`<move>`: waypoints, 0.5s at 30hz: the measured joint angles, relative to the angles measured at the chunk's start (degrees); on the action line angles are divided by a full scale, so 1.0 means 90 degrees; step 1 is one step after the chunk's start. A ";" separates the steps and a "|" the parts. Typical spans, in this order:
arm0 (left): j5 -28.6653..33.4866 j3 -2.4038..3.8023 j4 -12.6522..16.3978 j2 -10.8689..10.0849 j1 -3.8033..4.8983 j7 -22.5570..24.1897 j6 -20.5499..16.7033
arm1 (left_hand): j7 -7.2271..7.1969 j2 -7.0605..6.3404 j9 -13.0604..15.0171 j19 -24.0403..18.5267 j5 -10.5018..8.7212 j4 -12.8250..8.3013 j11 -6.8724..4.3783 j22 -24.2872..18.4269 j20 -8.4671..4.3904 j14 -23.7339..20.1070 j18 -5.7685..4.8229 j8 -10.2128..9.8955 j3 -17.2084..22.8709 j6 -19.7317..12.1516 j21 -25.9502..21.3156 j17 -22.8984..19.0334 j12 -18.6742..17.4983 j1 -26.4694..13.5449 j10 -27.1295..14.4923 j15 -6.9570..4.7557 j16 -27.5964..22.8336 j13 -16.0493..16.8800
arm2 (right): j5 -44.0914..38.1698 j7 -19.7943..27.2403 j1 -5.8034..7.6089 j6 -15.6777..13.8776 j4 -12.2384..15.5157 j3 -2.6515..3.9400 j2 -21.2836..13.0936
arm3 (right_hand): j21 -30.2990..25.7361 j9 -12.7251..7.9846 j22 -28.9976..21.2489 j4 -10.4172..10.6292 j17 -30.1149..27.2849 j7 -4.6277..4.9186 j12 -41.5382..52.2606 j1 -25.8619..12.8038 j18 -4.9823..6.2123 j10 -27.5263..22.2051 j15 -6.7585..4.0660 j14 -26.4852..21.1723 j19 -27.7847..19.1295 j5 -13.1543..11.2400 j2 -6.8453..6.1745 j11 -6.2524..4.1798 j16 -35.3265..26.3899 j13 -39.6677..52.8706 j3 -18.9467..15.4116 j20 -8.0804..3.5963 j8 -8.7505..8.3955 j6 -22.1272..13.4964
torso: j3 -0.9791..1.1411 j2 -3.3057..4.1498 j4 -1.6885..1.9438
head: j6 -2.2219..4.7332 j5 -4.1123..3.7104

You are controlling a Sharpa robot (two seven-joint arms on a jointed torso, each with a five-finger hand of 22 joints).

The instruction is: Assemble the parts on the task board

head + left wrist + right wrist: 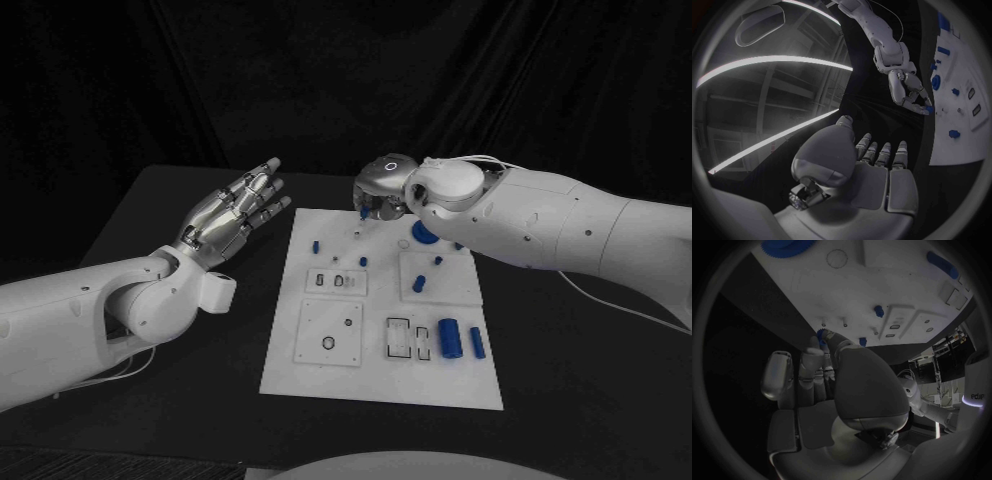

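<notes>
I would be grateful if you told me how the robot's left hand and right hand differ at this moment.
The left hand is raised beside the task board with fingers stretched out and apart, holding nothing; the right hand is curled down at the board's far edge. The right hand pinches a small blue part at its fingertips, while the left touches no part. Both are silver hands on white arms.

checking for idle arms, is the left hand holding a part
No, the left hand is raised off the board beside its left edge, fingers spread and nothing in them.
</notes>
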 measured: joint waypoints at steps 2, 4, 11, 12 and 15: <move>-0.0001 0.0000 -0.0005 0.0000 0.0000 0.0000 0.0000 | 0.0000 0.0000 0.0000 0.0000 0.0000 0.0000 0.0000 0.0000 0.0000 0.0000 0.0000 0.0000 0.0000 0.0000 0.0000 -0.0001 0.0000 0.0000 0.0000 0.0000 0.0000 0.0000 | 0.0002 0.0000 -0.0023 0.0003 -0.0022 0.0000 0.0015 | 0.0000 0.0051 0.0005 0.0000 0.0008 0.0016 0.0000 0.0000 0.0000 -0.0022 0.0000 0.0000 0.0000 0.0000 -0.0001 0.0022 0.0000 0.0000 0.0000 0.0000 -0.0006 -0.0017 | 0.0000 0.0000 -0.0002 | -0.0011 0.0013; -0.0002 0.0000 -0.0012 0.0000 0.0000 0.0000 0.0000 | 0.0000 0.0000 0.0000 0.0000 0.0000 0.0000 0.0000 0.0000 0.0000 0.0000 0.0000 0.0000 0.0000 0.0000 0.0000 -0.0001 0.0000 0.0000 0.0000 0.0000 0.0000 0.0001 | 0.0003 0.0000 -0.0042 0.0003 -0.0053 0.0000 0.0033 | 0.0000 0.0085 0.0004 0.0000 0.0022 0.0016 -0.0024 0.0001 0.0000 -0.0022 0.0000 0.0000 0.0000 0.0000 -0.0001 0.0022 0.0029 0.0000 0.0000 0.0000 -0.0008 -0.0018 | -0.0001 -0.0001 -0.0006 | -0.0021 0.0027; -0.0005 0.0000 -0.0020 0.0001 0.0000 0.0000 0.0001 | 0.0001 0.0000 0.0000 0.0000 0.0000 0.0000 0.0000 0.0000 0.0000 0.0000 -0.0001 0.0000 0.0000 0.0000 0.0000 -0.0001 0.0000 0.0000 0.0000 0.0000 0.0000 0.0001 | 0.0006 -0.0008 -0.0085 0.0005 -0.0148 -0.0002 0.0079 | 0.0024 0.0134 0.0015 0.0000 0.0024 0.0038 -0.0056 0.0003 0.0001 -0.0039 0.0000 0.0000 0.0000 0.0000 -0.0003 0.0039 0.0028 0.0001 0.0000 0.0000 -0.0045 -0.0041 | 0.0000 -0.0005 -0.0006 | -0.0052 0.0034; -0.0005 0.0000 -0.0021 -0.0001 0.0000 0.0000 0.0001 | 0.0001 0.0000 0.0000 0.0000 0.0000 0.0000 0.0000 0.0000 0.0000 0.0000 0.0000 0.0000 0.0000 0.0000 0.0000 -0.0001 0.0000 0.0000 0.0000 0.0000 0.0000 0.0002 | 0.0006 -0.0010 -0.0089 0.0006 -0.0155 -0.0002 0.0082 | 0.0024 0.0134 0.0014 0.0000 0.0024 0.0038 -0.0056 0.0003 0.0001 -0.0045 0.0000 0.0000 0.0000 0.0000 -0.0003 0.0045 0.0028 0.0001 0.0000 0.0000 -0.0049 -0.0042 | 0.0000 -0.0005 -0.0006 | -0.0055 0.0034; -0.0006 0.0000 -0.0024 -0.0004 0.0000 0.0000 0.0002 | 0.0001 0.0000 0.0000 0.0000 0.0000 0.0000 0.0000 0.0000 0.0000 0.0000 0.0000 0.0000 0.0000 0.0001 0.0000 -0.0001 0.0000 0.0000 0.0000 0.0000 0.0000 0.0002 | 0.0006 -0.0017 -0.0098 0.0008 -0.0181 -0.0002 0.0088 | 0.0024 0.0134 0.0029 0.0017 0.0032 0.0038 -0.0056 0.0003 0.0001 -0.0045 0.0000 0.0000 0.0023 0.0000 -0.0003 0.0045 0.0028 0.0001 0.0017 0.0023 -0.0051 -0.0042 | -0.0001 -0.0005 -0.0006 | -0.0064 0.0037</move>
